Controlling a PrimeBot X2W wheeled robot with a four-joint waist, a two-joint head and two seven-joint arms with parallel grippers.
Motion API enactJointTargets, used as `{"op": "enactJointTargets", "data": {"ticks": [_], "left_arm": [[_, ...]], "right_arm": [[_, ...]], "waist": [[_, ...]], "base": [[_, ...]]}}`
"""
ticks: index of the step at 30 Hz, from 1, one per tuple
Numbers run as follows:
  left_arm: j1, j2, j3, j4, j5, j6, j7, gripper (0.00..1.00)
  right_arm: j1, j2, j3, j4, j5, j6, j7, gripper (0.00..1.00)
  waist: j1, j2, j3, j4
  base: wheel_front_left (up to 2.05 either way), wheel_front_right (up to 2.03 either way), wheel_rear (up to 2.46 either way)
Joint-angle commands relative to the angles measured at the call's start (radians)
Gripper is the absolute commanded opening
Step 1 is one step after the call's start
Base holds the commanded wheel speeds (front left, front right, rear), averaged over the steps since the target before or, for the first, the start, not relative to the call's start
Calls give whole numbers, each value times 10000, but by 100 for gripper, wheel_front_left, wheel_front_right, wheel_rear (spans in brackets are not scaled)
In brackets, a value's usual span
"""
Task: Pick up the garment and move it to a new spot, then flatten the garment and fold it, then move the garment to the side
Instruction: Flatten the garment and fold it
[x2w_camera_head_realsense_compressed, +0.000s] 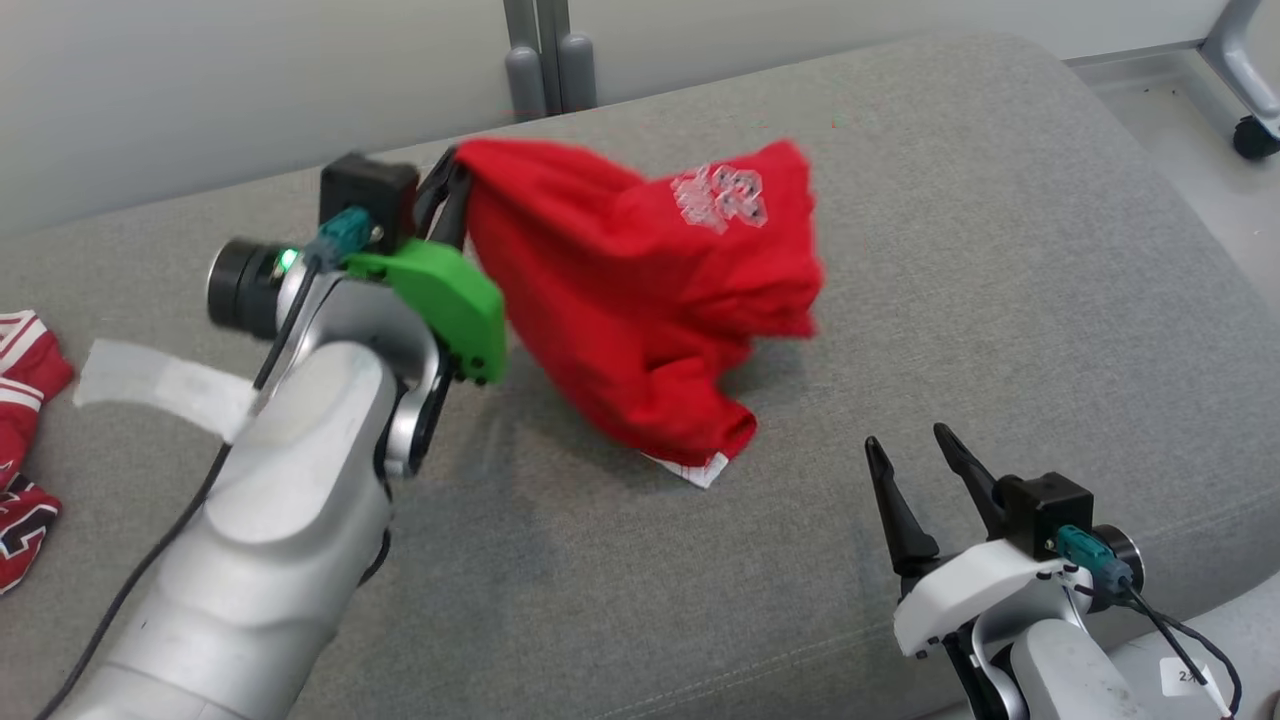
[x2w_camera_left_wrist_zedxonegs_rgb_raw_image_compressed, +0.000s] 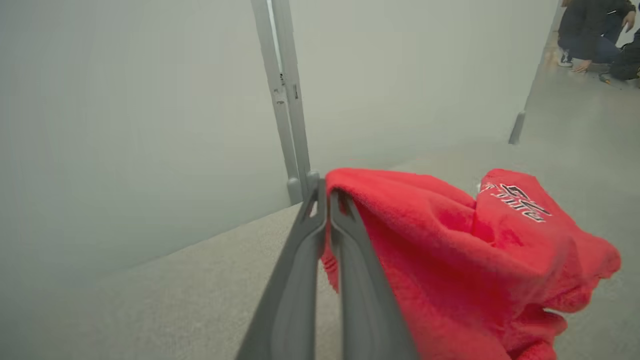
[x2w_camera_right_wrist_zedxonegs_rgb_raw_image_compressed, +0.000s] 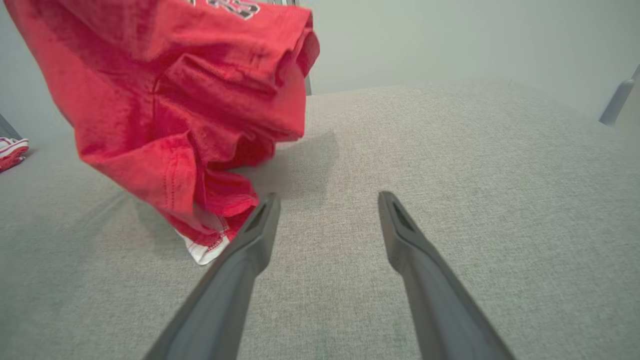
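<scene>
On the grey cushion (x2w_camera_head_realsense_compressed: 1000, 250), a red garment (x2w_camera_head_realsense_compressed: 640, 290) hangs from the left claw (x2w_camera_head_realsense_compressed: 455, 175)

Near the cushion's middle the red garment hangs bunched, its white print facing up. Whether its lowest hem touches the fabric I cannot tell. The left claw is clamped tight on the garment's upper left edge, raised above the surface. The right claw (x2w_camera_head_realsense_compressed: 907, 436) stands spread wide and empty, near the hem but apart from it. Another red-and-white garment (x2w_camera_head_realsense_compressed: 25, 400) lies at the cushion's left edge, a white tape strip (x2w_camera_head_realsense_compressed: 160, 385) beside it. A small white label (x2w_camera_head_realsense_compressed: 700, 468) shows at the hem.
</scene>
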Motion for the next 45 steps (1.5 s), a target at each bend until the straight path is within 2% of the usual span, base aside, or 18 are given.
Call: {"op": "enactJointTargets", "data": {"ticks": [1,7,13,16,17,18,24,30,32,36,38,41,45], "left_arm": [[471,196,149,323,-171,128,-179,0],[1720,548,496,1396,-625,317,-635,0],[2262,573,778,1853,-883,494,-1066,0],[2466,518,883,1999,-1096,445,-1190,0],[2562,446,906,2059,-1213,386,-1107,21],[2745,339,989,2138,-1433,329,-919,100],[3511,136,1398,1779,-2165,370,-842,100],[4737,-19,2306,230,-3067,-4,-2088,100],[5072,23,2559,-410,-3014,-180,-2407,100],[5744,-128,3261,-1697,-2489,-485,-2602,100],[6340,-509,4106,-2797,-1584,-763,-2600,100],[6959,-869,4774,-3632,-572,-1050,-2591,100],[7847,-1218,5209,-4162,575,-1378,-2592,100]], "right_arm": [[-114,-13,-57,-30,-102,-3,-50,100],[-117,-13,-150,-89,-273,-3,60,100],[-17,-13,-147,-141,-322,-3,186,100],[66,-14,-131,-174,-366,-3,236,100],[83,-14,-129,-177,-373,-3,265,100],[123,-14,-125,-186,-365,-3,301,100],[302,-14,-292,-292,-473,-3,474,100],[516,-13,-645,-467,-639,-3,625,100],[539,-13,-732,-540,-688,-3,671,100],[590,-11,-826,-652,-750,-3,770,100],[580,-14,-854,-730,-745,-3,831,100],[542,-13,-885,-750,-746,-3,859,100],[448,-13,-851,-716,-770,-3,919,100]], "waist": [[0,0,86,135],[0,0,140,548],[0,0,23,845],[0,0,-85,965],[0,0,-123,992],[0,0,-221,1027],[0,0,-466,1145],[0,0,-686,1451],[0,0,-722,1593],[0,0,-795,1901],[0,0,-826,2111],[0,0,-878,2271],[0,0,-936,2417]], "base": [[0,0,0],[0,0,0],[0,0,0],[0,0,0],[0,0,0],[0,0,0],[0,0,0],[0,0,0],[0,0,0],[0,0,0],[0,0,0],[0,0,0],[0,0,0]]}}
